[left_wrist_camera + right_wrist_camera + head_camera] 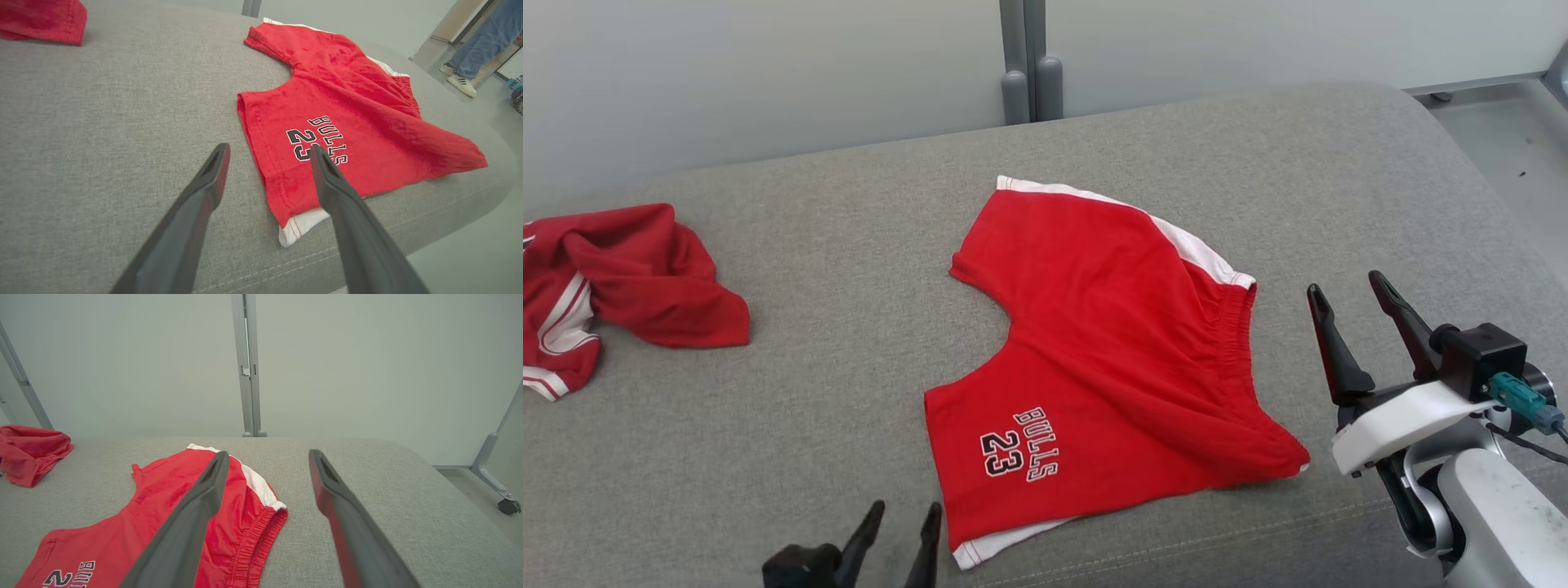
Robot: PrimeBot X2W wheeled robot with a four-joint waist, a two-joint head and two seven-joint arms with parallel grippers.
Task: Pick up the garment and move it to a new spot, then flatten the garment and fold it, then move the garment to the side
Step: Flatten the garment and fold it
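The garment [1111, 343] is a pair of red shorts with white side stripes and "BULLS 23" lettering, spread fairly flat in the middle of the grey cushion [849, 269]. The same garment [347, 130] fills the upper right of the left wrist view, and the garment [171, 522] lies at the lower left of the right wrist view. My left gripper [903, 514] is open at the bottom edge, just left of the shorts' near white hem. My right gripper [1347, 298] is open, hovering just right of the elastic waistband, empty.
A second red garment [613, 286] with white stripes lies crumpled at the cushion's far left. Grey partition posts [1029, 73] stand behind the cushion. A person's legs and shoes [470, 61] are on the floor beyond the cushion's right end. The cushion's front edge [408, 241] is near.
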